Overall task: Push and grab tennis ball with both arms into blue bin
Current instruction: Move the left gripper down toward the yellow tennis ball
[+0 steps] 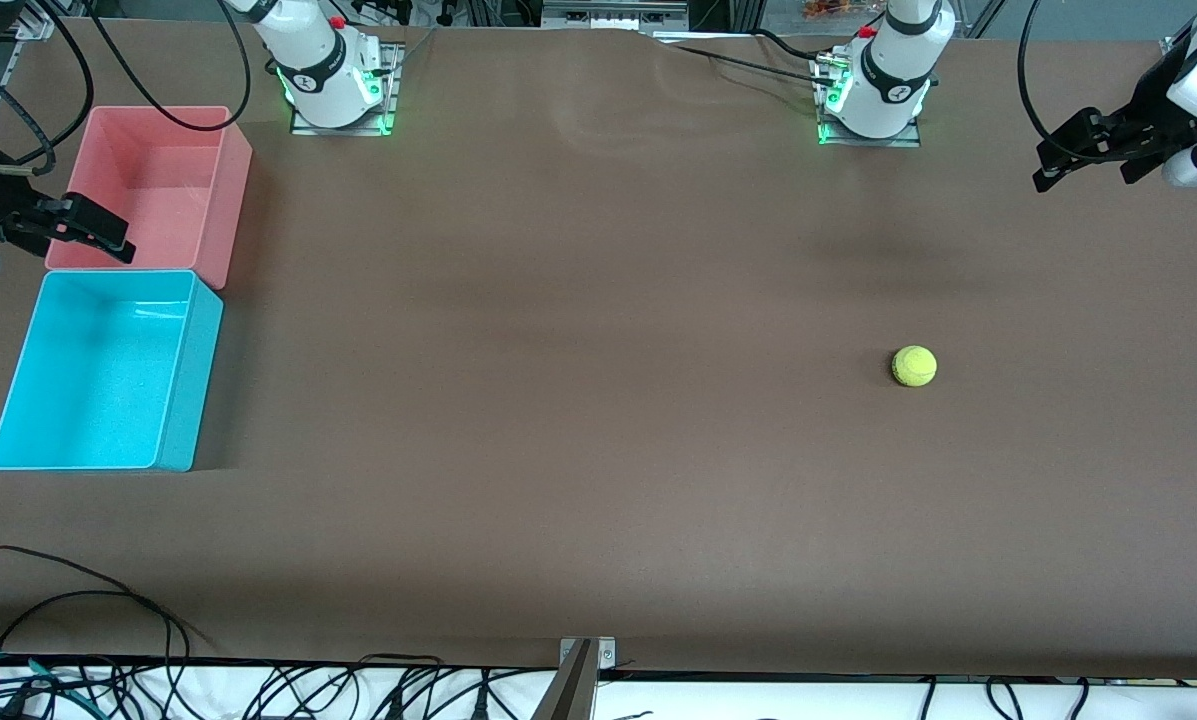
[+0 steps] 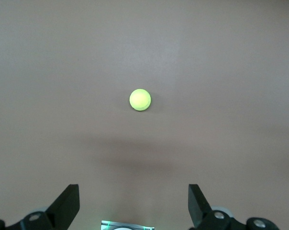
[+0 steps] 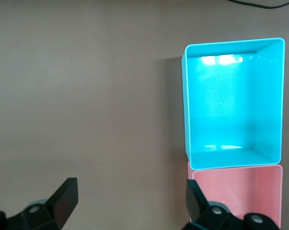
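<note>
R gripper (image 1: 108,240) up at the R-arm end of the bench (image 1: 598,450), over bare bench beside the bins. Fingers (image 3: 63,201) spread wide, nothing btwn them. R wrist view: both bins sit ahead of the fingertips, pink one closest to them, blue one just past it, the two end-to-end and touching or nearly so. Both bins empty inside.

Blue bin is nearer the front cam than the pink bin.

Tennis ball (image 1: 914,366) sits alone on bare bench toward the L-arm end, well apart from both bins, nearer the front cam than the L arm base (image 1: 873,90).

L gripper (image 1: 1083,150) up in the air over the bench at the L-arm end. Fingers (image 2: 68,206) wide open, holding nothing. L wrist view: ball (image 2: 140,100) is centred btwn the two fingertips' lines but well ahead of them, no contact.
</note>
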Available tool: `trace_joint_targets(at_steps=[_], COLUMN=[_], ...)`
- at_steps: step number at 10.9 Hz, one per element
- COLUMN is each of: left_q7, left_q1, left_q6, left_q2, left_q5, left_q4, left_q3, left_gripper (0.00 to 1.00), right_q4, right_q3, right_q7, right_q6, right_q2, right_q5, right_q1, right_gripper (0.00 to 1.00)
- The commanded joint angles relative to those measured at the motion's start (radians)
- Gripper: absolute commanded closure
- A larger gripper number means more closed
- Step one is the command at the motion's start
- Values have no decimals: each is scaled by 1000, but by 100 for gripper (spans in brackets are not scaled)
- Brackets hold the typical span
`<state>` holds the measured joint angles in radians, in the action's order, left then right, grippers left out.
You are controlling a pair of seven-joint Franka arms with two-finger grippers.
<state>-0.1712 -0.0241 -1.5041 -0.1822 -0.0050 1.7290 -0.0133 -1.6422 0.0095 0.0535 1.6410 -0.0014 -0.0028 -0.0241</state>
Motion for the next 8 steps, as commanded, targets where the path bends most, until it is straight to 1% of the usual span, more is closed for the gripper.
trace_joint_targets(at_steps=[1, 2, 3, 5, 8], left_q7=[4, 4, 4, 4, 6], left_q1=[13, 13, 13, 15, 13], left_q6=[-76, -67, -80, -119, -128], left_q2=[33, 27, 36, 61, 64], left_q5=[-9, -9, 3, 6, 8], left_q4=[43, 46, 79, 95, 133], left_q3=[-5, -5, -5, 1, 1], left_gripper=[0, 0, 0, 0, 0], right_q4=[24, 25, 24, 25, 24], right_q3=[0, 0, 1, 1, -2], right_q7=[-6, -4, -4, -4, -4], right_q6=[-27, -26, -26, -29, -27], right_q2=[3, 3, 3, 3, 4], right_q5=[6, 4, 4, 4, 3], right_q1=[1, 1, 1, 4, 3], right_gripper=[0, 0, 0, 0, 0])
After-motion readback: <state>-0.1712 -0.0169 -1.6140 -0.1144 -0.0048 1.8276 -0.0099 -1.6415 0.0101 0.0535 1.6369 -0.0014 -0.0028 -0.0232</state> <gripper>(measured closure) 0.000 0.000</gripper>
